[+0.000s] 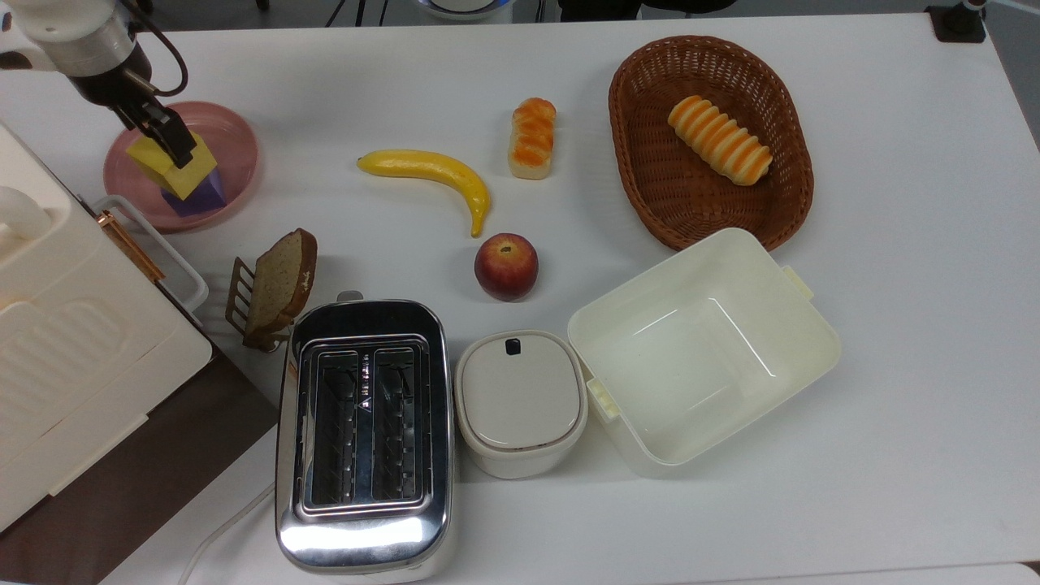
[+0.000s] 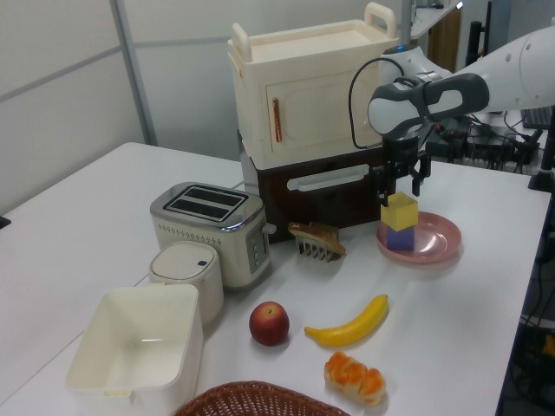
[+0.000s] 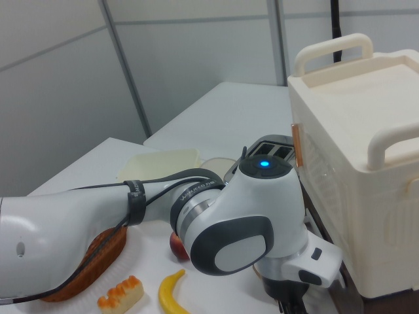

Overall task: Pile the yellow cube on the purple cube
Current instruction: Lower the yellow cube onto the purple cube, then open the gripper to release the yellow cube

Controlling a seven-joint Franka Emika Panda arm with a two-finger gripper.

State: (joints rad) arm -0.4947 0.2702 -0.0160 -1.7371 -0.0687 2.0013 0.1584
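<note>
The yellow cube (image 1: 165, 163) (image 2: 400, 211) rests level on top of the purple cube (image 1: 205, 192) (image 2: 400, 237). Both stand in the pink plate (image 1: 237, 140) (image 2: 436, 245) at the top view's far left. My gripper (image 1: 168, 140) (image 2: 400, 185) hangs straight over the stack, open. Its fingers are spread to either side just above the yellow cube's top. In the top view one black finger (image 1: 180, 146) covers part of the yellow cube. In the right view the stack is out of frame, below the bottom edge.
A tall cream cabinet (image 1: 65, 341) (image 2: 308, 104) stands close beside the plate. A bread slice on a rack (image 1: 279, 280), a toaster (image 1: 363, 431), a banana (image 1: 431, 169), an apple (image 1: 505, 266), a lidded pot (image 1: 520, 398), a cream bin (image 1: 804, 325) and a wicker basket (image 1: 642, 171) fill the table.
</note>
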